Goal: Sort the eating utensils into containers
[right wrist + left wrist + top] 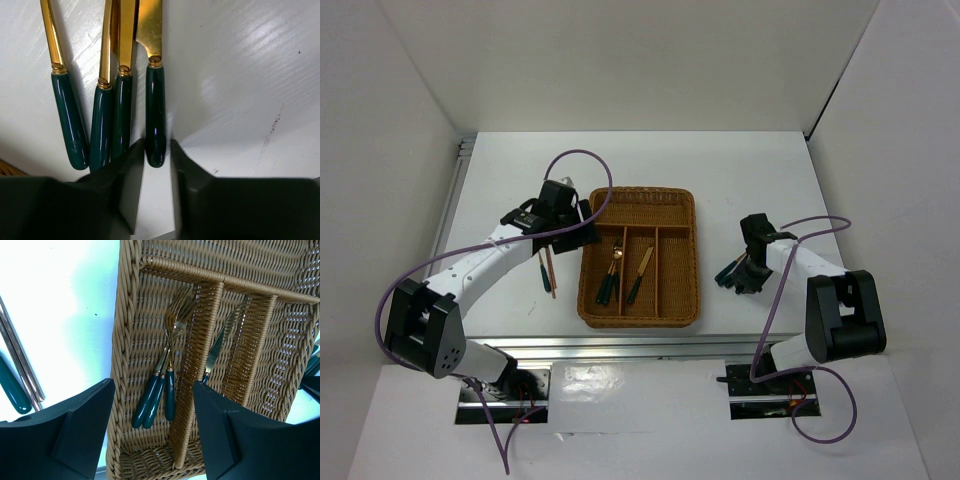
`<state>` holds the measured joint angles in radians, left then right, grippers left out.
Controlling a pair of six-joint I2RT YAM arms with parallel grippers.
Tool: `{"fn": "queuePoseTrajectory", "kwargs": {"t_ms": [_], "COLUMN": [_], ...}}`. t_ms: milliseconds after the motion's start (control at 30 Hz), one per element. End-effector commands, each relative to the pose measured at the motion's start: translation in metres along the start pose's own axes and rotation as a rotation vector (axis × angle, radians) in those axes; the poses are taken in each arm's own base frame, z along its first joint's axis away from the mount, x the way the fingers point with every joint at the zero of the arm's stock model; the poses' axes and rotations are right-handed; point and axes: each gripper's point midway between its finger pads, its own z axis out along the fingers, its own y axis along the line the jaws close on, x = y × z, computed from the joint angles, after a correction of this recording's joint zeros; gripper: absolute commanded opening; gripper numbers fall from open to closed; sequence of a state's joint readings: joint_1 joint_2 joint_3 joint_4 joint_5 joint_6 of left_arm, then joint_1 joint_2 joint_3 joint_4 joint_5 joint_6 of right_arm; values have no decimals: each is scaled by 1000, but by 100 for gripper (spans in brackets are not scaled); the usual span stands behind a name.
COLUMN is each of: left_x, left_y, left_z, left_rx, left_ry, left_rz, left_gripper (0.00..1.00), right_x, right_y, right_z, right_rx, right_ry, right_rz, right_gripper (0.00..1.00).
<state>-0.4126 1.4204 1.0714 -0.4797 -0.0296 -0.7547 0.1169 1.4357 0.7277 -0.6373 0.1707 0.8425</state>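
Tray (638,322) (125,340) of tan woven wicker sits mid-bench, its near end close to the near edge of the white bench (500,180). It is rectangular with rounded corners and a thick braided rim. Woven dividers cut it into three long slots and one crosswise slot at the far end.

Above the tray's left side hangs the left gripper (580,227) (152,385). Its matte black fingers (75,435) are spread wide and hold nothing.

The right gripper (740,272) (156,144) is low over the bench, right of the tray. Its fingers are drawn in narrowly on either side of one handle's butt end. The wrist view does not settle whether the pads actually pinch it.

Three forks (612,275) (170,340) lie bunched in the left slot, with glossy dark green handles toward the near end and gold tines toward the far end. A knife (640,275) (217,347) with a slim gold blade lies aslant in the middle slot.

Four pieces (730,272) lie side by side on the bench between the tray and the right edge. All have rounded, glossy green handles with gold collars. The rightmost is a second knife (155,115) with a flat gold blade, and its handle end is the one between the right gripper's fingers.

Chopsticks (550,270) (20,370), thin coppery rods, lie together on the bench just left of the tray. One more green handle (539,268) (12,387) lies beside them.
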Motion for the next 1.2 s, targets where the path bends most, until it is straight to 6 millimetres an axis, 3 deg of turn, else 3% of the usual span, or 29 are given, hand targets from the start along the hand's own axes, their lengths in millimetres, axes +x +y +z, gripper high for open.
{"fn": "queuePoseTrajectory", "kwargs": {"t_ms": [0,200,300,400,567,667,767,900,933,1000,1100,1167], "left_x": [-13,-14,-14,-17,-24,-24,-27,-30,-32,-33,-36,-37], "left_y": [-8,-9,-9,-11,-5,-3,2,13,23,31,45,51], "left_z": [-1,-3,-3,-8,-11,-15,-20,-26,-24,-29,-34,-36], "left_rx": [20,20,20,27,41,48,40,17,-8,-18,-36,-40], "left_ry": [-22,-21,-22,-30,-45,-50,-71,-93,-99,-108,-127,-132], "left_rz": [17,17,17,28,24,27,28,12,-6,-21,-51,-58], "left_gripper": [78,78,78,78,78,78,78,78,78,78,79,79], "right_x": [-13,-4,-1,-7,-40,-54,-58,-27,-5,17,67,87], "right_y": [4,1,-3,-1,14,30,66,117,132,152,173,181], "right_z": [7,7,-4,-26,-76,-105,-129,-140,-145,-142,-148,-152], "right_rx": [2,13,18,-28,-140,-189,-281,-370,-406,-428,-468,-493], "right_ry": [-46,-12,-9,-43,-176,-231,-262,-232,-206,-174,-130,-116], "right_rz": [8,44,90,133,121,66,-26,-172,-239,-297,-429,-471], "right_gripper": [29,16,9,6,5,2,2,2,2,2,2,2]}}
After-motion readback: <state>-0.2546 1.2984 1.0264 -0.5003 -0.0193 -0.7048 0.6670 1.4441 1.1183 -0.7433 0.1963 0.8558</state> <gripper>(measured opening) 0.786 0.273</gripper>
